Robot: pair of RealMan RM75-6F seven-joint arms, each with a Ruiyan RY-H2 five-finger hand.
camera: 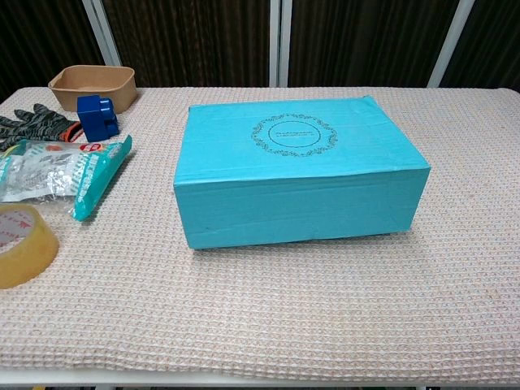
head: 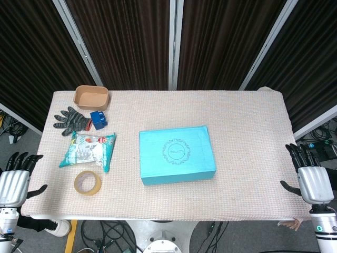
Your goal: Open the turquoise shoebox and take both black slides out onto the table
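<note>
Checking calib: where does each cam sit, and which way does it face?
Head view: high, looking steeply down on the table; both hands show, left hand and right hand, at the table's ends, fingers apart.
Chest view: low at the near edge, looking across at the turquoise shoebox, lid shut; no hands.
Shared: shoebox, tape roll, snack bag, glove, blue block, brown tray.

the turquoise shoebox (camera: 299, 172) sits closed on the table (camera: 325, 309), its lid showing a round ornamental emblem on top. all else lies to the left of the shoebox: a blue-green snack packet (camera: 61, 175) nearest it, a roll of clear tape (camera: 23, 245) nearer the camera than the packet, a small blue object (camera: 98, 116) further back, a grey glove (camera: 32, 126) beside that object, and a brown tray (camera: 93, 86) at the far edge.
</note>
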